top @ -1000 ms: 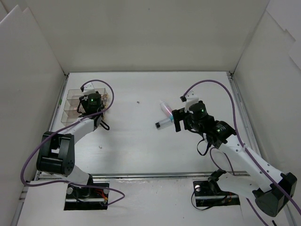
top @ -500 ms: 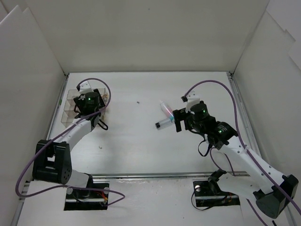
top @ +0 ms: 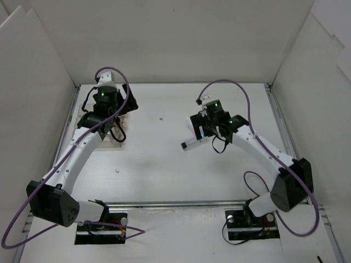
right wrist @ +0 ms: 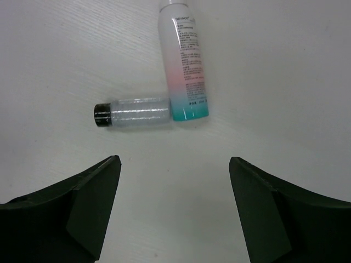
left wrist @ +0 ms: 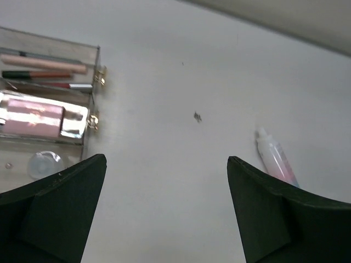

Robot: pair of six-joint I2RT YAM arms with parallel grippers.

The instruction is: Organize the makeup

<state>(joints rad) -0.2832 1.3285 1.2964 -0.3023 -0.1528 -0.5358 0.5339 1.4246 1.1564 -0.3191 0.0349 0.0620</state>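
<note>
Where the two arms reach out from their bases at the near edge of the table (top: 164,175), both grippers stand spread wide with nothing between the fingers.

The right gripper (top: 201,129) (right wrist: 174,161) hangs over the middle of the table. From above, it hides most of what lies under it. Only a clear bottle (top: 189,144) pokes out on its near-left side. The right wrist camera shows the rest. The clear bottle (right wrist: 134,113) lies on its side with a black cap at its left end. Its other end touches, or nearly touches, the teal foot of a white, pink and teal tube (right wrist: 184,66). The tube lies flat too and runs away from the fingers.

The left gripper (top: 124,116) (left wrist: 165,161) is at the far left, over the right edge of a clear box (left wrist: 66,44). In the top view the arm covers most of that box. The left wrist camera looks into it:
- **Nearest:** a round clear piece (left wrist: 44,163).
- **Next compartment:** a pink compact (left wrist: 33,118) with a shiny end.
- **Farthest compartment:** thin sticks (left wrist: 44,61), pink and brown, lying side by side.

Two gold clasps (left wrist: 98,76) sit on the box's right wall. Past them lie bare table and a small dark speck (left wrist: 196,116) (top: 160,117). Well off to the right in this view is the capped end of the tube (left wrist: 277,159), apart from the box.
</note>
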